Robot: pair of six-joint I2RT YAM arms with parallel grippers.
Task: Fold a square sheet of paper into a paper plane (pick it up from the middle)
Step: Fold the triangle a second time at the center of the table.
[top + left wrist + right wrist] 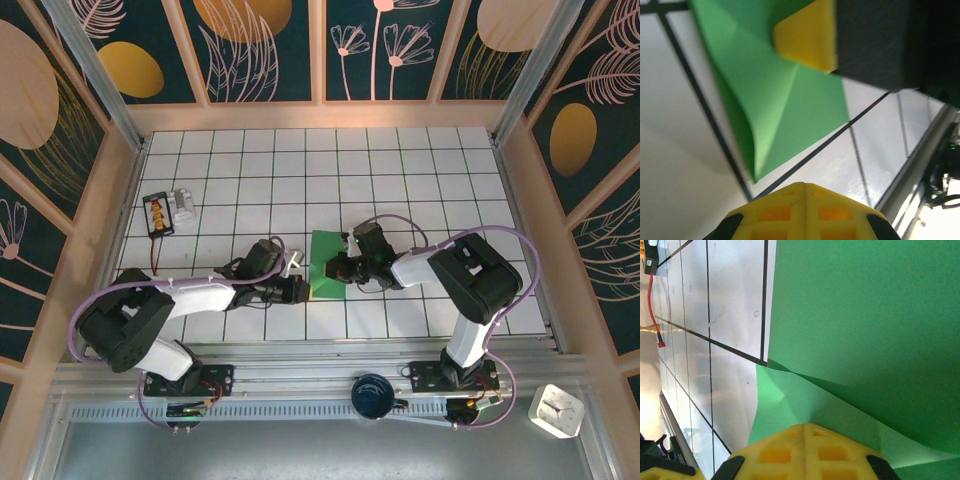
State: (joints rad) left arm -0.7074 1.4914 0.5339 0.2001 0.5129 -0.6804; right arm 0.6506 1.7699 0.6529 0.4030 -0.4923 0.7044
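The square sheet of paper [325, 248] lies near the middle of the worktop [400, 170], a little toward the near edge, between the two arms' ends. From above it reads as a narrow green oblong rather than a full square, so it is already partly folded. It is thin, matte, plain green stock. In the left wrist view the paper [790, 115] shows straight creases running out from one spot, and along its left border a fold stands slightly raised, shaded darker. In the right wrist view the paper [865, 315] is a broad smooth plane with a paler triangular flap and sharp fold lines beside it. The worktop is glossy white tile ruled by thin black lines. The left pincer [300, 288] sits just beside the sheet's near left corner. Its ribbed yellow tips [803, 187] are pressed together, over bare tile just short of the paper, and grip nothing. The right pincer [335, 268] is over the sheet. Its yellow tips [805, 427] are likewise pressed together, right at the green surface; I cannot tell whether they touch it. One of its yellow pads [807, 35] is seen against the paper from the left wrist. A small black box with a red wire [158, 214] lies well apart, at far left.
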